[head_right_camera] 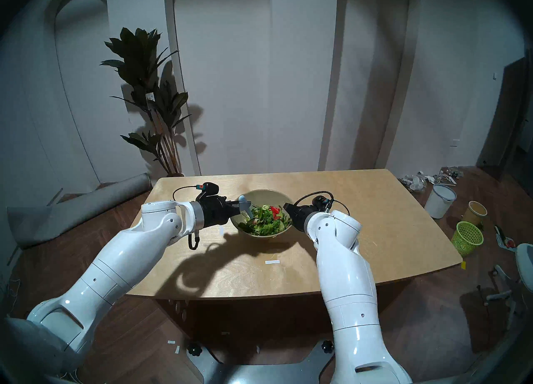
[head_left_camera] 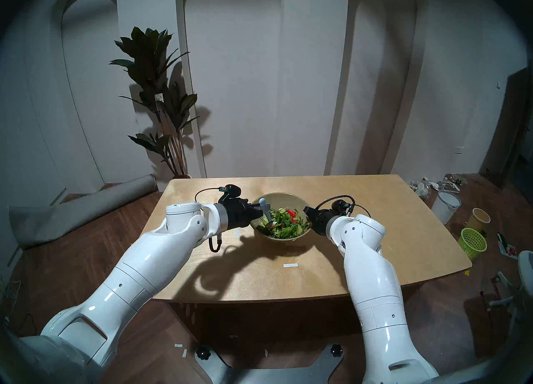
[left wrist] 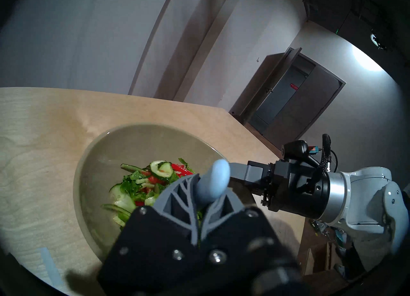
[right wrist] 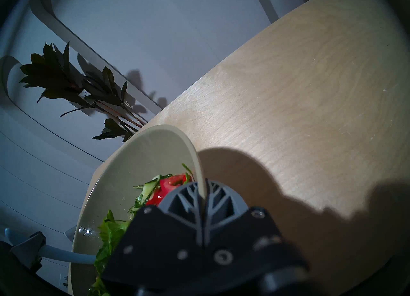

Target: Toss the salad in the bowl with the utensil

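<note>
The beige-olive bowl [head_left_camera: 277,197] sits mid-table with the salad [head_left_camera: 284,223] of green leaves, cucumber slices and red pieces heaped in its near half. My left gripper [head_left_camera: 261,210] is at the bowl's left rim, shut on the pale blue utensil [head_left_camera: 263,203]. The utensil's rounded handle end sticks up and its lower end is buried in the salad. In the left wrist view the utensil [left wrist: 216,177] stands between the grey fingers [left wrist: 177,191]. My right gripper [head_left_camera: 306,210] is shut on the bowl's right rim. In the right wrist view the rim [right wrist: 197,166] runs between its fingers [right wrist: 184,196].
The wooden table [head_left_camera: 359,207] carries a small white tape strip [head_left_camera: 290,265] near its front. On the floor to the right stand a lime-green basket [head_left_camera: 473,242], a tan waste bin and a white bucket [head_left_camera: 445,206]. A potted plant [head_left_camera: 161,101] stands behind the table's far left corner.
</note>
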You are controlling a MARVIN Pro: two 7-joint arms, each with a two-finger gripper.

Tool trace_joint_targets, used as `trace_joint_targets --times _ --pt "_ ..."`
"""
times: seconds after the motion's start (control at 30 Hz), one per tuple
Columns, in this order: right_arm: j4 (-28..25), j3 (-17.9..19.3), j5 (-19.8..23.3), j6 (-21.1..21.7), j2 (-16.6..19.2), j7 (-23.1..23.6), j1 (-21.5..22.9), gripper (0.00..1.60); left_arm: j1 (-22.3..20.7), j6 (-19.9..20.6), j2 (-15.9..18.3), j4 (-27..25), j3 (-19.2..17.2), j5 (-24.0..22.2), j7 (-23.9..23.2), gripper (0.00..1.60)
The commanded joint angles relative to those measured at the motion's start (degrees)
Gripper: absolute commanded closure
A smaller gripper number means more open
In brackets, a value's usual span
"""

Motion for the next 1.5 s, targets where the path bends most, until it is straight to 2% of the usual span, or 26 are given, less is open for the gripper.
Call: trace_joint_targets --times 0.0,0.53,0.87,1.3,1.47 --pt "-0.9 0.1 0.1 -0.1 0.0 0.1 0.4 1.60 -2.6 1.3 -2.1 -1.1 -1.5 -1.8 1.5 1.60" --pt "-0.9 0.1 0.1 -0.1 0.0 0.1 0.4 1.60 -5.2 -0.4 -5.7 1.7 -1.1 -1.3 3.4 1.60" --pt "-0.9 0.1 0.1 -0.1 0.0 0.1 0.4 1.60 -7.3 0.5 -6.9 2.9 -0.6 -1.4 2.9 1.60" --pt "-0.9 0.1 0.1 -0.1 0.0 0.1 0.3 1.60 -7.8 0.0 -6.9 1.1 0.0 -0.5 3.0 1.60" --pt "-0.9 0.1 0.1 -0.1 0.0 0.1 0.4 1.60 -6.8 -0.3 -5.5 -3.2 -0.4 0.2 3.3 1.60"
